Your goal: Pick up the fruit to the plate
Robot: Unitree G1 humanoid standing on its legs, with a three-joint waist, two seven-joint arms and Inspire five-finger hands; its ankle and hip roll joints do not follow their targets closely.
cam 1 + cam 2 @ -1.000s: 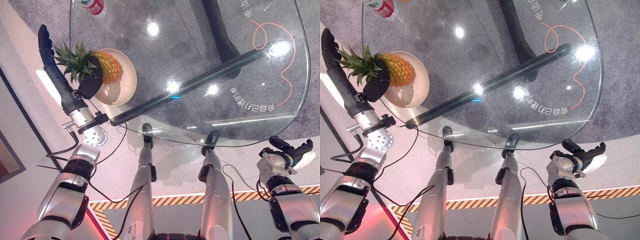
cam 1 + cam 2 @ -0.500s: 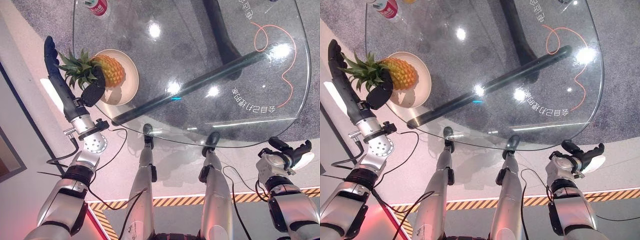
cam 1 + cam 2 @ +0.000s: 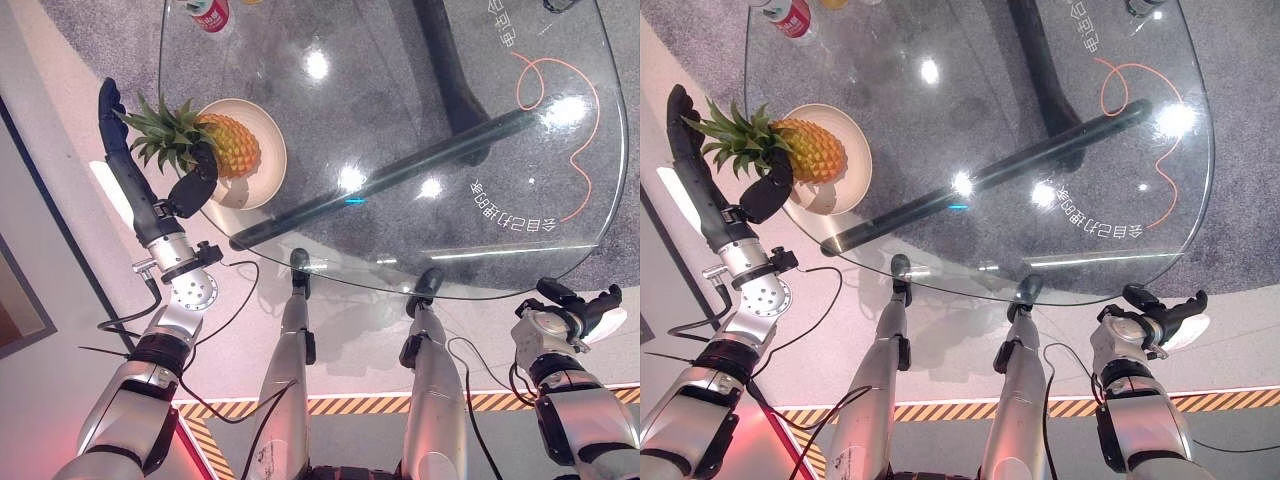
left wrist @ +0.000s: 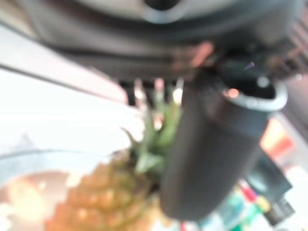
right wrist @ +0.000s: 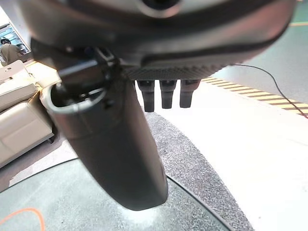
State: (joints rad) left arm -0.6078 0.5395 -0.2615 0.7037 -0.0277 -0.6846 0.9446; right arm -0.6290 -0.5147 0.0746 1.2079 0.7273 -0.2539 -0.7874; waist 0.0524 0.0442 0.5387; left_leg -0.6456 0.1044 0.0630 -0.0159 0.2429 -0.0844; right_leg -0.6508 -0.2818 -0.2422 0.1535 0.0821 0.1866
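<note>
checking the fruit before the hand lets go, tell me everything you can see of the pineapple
The pineapple is whole: an orange-yellow body with a diamond-patterned rind and a crown of spiky green leaves. It is held on its side above the cream plate, near the left edge of the glass table, with the body over the plate and the crown jutting out past the plate's rim toward the table's edge. The left hand is at the crown: its straight fingers run along the far side of the leaves and its thumb sits against the base of the crown.
</note>
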